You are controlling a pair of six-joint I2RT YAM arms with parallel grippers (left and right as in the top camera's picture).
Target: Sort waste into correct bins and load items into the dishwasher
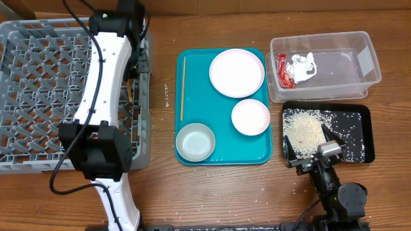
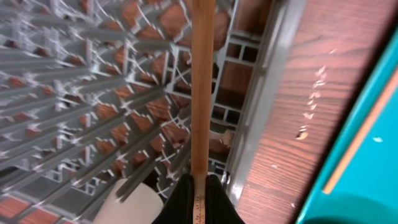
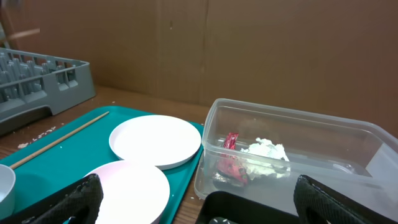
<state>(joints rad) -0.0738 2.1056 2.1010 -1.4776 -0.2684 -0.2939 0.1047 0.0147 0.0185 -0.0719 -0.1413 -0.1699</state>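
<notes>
Clear plastic tub (image 1: 359, 58) at two o'clock held one red crinkled wrapper (image 1: 283, 70) and one crumpled white tissue (image 1: 304, 65); black shallow tray (image 1: 363, 114) at four o'clock, loose rice grains (image 1: 304, 128). Teal serving tray (image 1: 199, 64) carried three white round dishes (image 1: 237, 72) and one wooden chopstick (image 1: 182, 86). Left gripper (image 2: 199, 186) pinched the second chopstick (image 2: 202, 87) over the grey lattice rack (image 1: 38, 96) at nine o'clock; right gripper (image 1: 309, 146) gaped empty.

Even bright light; left wrist view motion-blurred.
</notes>
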